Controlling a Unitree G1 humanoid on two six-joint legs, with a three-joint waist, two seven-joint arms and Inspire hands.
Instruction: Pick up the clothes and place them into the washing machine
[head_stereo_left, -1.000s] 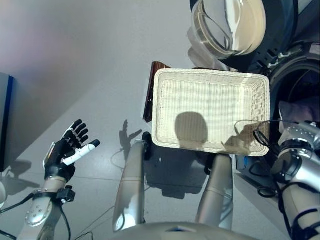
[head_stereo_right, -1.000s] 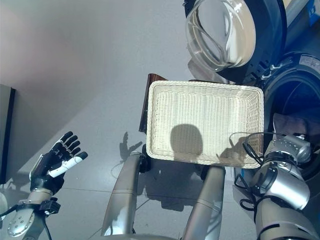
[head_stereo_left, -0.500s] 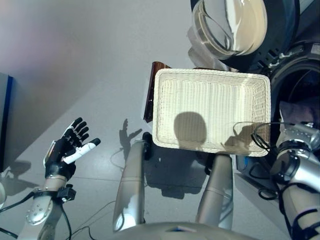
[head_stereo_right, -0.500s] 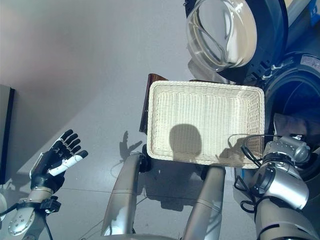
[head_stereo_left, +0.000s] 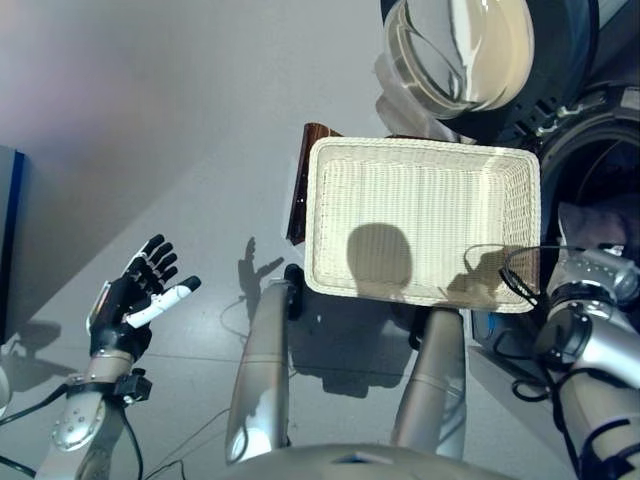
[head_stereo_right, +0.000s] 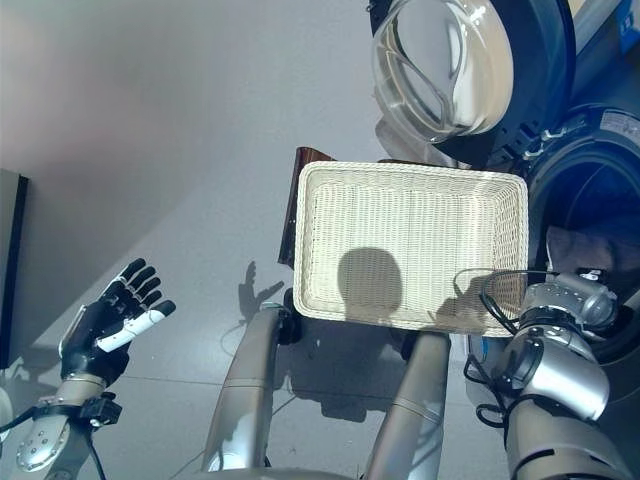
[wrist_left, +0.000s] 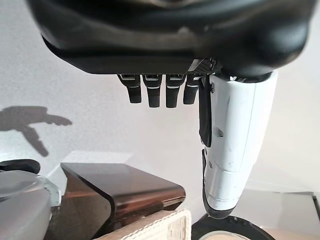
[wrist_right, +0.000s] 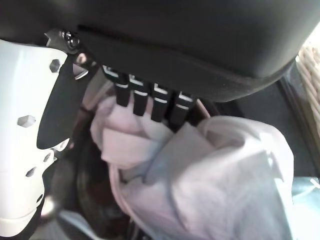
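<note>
right hand (wrist_right: 150, 50) is in at the washing machine (head_stereo_right: 590, 190) opening on the right, fingers (wrist_right: 150, 102) straight and loose over the pale clothes (wrist_right: 210, 180) in the drum. wicker basket (head_stereo_left: 420, 220) sits centre, holding nothing. left hand (head_stereo_left: 130, 295) hangs at near left, fingers spread.

Right arm (head_stereo_right: 548, 372) slightly farther into drum.
</note>
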